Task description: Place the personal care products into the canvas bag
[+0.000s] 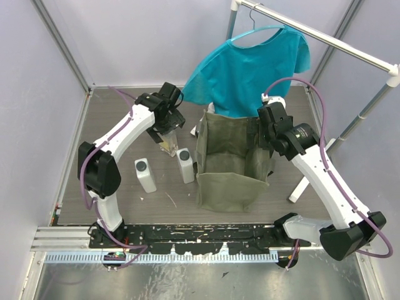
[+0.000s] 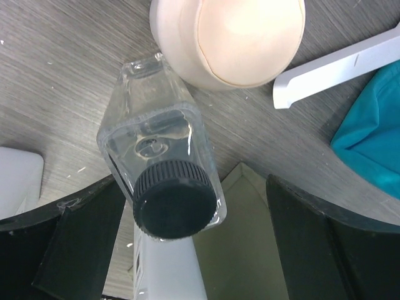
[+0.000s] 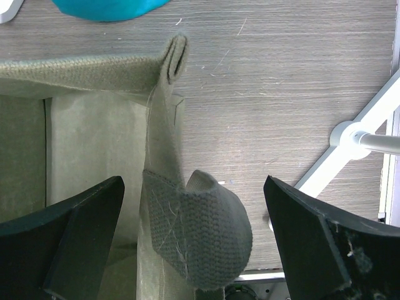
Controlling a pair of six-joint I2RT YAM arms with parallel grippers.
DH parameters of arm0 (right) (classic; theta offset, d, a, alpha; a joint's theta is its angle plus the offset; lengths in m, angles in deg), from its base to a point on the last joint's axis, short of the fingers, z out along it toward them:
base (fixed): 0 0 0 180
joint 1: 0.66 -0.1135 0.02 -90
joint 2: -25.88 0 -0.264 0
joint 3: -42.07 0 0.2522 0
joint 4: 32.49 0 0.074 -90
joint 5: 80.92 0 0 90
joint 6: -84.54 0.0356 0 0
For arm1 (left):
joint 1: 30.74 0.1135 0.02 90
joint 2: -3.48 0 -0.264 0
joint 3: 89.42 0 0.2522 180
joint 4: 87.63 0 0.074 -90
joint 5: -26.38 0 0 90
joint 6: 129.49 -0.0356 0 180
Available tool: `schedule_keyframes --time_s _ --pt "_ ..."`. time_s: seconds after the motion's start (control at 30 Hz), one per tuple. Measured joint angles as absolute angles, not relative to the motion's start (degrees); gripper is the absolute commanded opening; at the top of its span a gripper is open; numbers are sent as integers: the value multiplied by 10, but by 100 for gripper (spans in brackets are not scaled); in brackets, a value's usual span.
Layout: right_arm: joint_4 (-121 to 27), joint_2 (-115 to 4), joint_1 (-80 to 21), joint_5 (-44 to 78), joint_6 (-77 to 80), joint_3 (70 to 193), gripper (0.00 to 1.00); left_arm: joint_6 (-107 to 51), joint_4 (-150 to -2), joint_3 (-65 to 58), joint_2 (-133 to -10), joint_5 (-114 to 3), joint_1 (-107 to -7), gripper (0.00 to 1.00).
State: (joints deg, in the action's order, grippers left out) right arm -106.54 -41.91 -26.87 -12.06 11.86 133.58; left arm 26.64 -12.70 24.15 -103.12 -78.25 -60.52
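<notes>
Left gripper point(image 1: 167, 130), upper left of centre in the top view: jaws wide, straddling the clear bottle point(image 2: 164, 147). Nothing gripped.

In the left wrist view the bottle's dark cap point(image 2: 174, 200) sits nearer the frame-left finger point(image 2: 81, 240). The gap on the frame-right side is plain. The other side is close, and I cannot tell if it touches.

Cream bottle point(image 2: 228, 34) is at the top of that frame, just behind the clear one (touching or only beside, cannot tell).

Outer white bottle point(image 1: 145, 174) and inner white bottle point(image 1: 185, 165) stand lower left of centre in the top view, the inner one just beside the bag point(image 1: 230, 178).

All four bottles are on the table point(image 1: 119, 112); none is bagged. The bag stands upright at centre frame, mouth open.

Right gripper point(image 3: 194, 184): jaws wide, with the bag's handle point(image 3: 200, 240) between them but not pinched. It hovers at the bag's right rim.

Step in hand, as I judge it, is the grasp on the clear bottle. To do it well:
- Shift the jaws toward frame-left so both pads meet the bottle together and it is not shoved sideways.
- Take the flat body below the cap and close gently, since the smooth clear wall looks slippery.
- Keep clear of the cream bottle behind.
- Lift straight up before swinging over, clearing the inner white bottle and the rim.
- Pinching the handle with the right gripper should steady the mouth.
</notes>
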Motion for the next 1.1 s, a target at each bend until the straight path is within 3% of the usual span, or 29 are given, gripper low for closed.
schedule_keyframes --time_s 0.2,0.3,0.57,0.73,1.1 --pt "-1057 -427 -269 -121 109 1329 100 275 -144 219 -1032 -806 -605 97" --pt "-1053 -430 -269 -121 107 1327 100 282 -142 210 -1032 -810 -603 91" --pt "-1047 -435 -269 -124 105 1326 100 293 -162 175 -1031 -778 -587 43" --pt "-1045 -438 -269 -126 101 1325 100 290 -185 132 -998 -760 -573 1" --pt "-1039 -443 -269 -128 97 1318 100 205 -258 90 -974 -705 -561 0"
